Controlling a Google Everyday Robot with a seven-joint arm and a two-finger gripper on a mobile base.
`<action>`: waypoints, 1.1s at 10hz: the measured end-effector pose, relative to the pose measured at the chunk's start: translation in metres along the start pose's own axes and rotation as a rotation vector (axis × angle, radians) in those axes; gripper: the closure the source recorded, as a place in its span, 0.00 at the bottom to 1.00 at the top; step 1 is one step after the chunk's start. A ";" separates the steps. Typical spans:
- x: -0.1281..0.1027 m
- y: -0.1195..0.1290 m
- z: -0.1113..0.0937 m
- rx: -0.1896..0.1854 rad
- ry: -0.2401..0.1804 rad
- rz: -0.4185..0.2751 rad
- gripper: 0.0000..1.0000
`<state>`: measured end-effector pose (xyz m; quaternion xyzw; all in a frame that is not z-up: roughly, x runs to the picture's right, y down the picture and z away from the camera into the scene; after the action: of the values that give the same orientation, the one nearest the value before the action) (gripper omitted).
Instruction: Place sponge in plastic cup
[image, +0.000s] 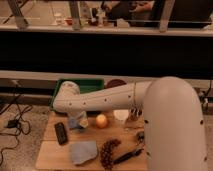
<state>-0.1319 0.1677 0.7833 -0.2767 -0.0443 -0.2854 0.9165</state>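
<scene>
My arm reaches left across the wooden table (50, 155). My gripper (77, 119) hangs down from its end, left of the orange fruit (101, 120). A small blue-grey shape, which looks like the plastic cup (74, 123), sits right under the gripper and is partly covered by it. I cannot make out the sponge as a separate thing. It may be at least partly hidden by the gripper or the arm, and I cannot tell whether it is held.
A green tray (92, 83) and a dark purple bowl (116, 83) stand at the back. A white dish (121, 115) is right of the orange. A black block (61, 133), a grey-blue slab (83, 151), a brown cluster (109, 151) and a black tool (127, 156) lie at the front.
</scene>
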 end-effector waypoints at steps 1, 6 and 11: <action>-0.001 -0.001 0.000 0.002 0.000 -0.001 0.20; 0.002 -0.001 0.000 0.002 0.006 0.000 0.20; 0.003 -0.001 -0.001 0.003 0.009 0.000 0.20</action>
<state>-0.1302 0.1650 0.7838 -0.2740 -0.0406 -0.2865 0.9172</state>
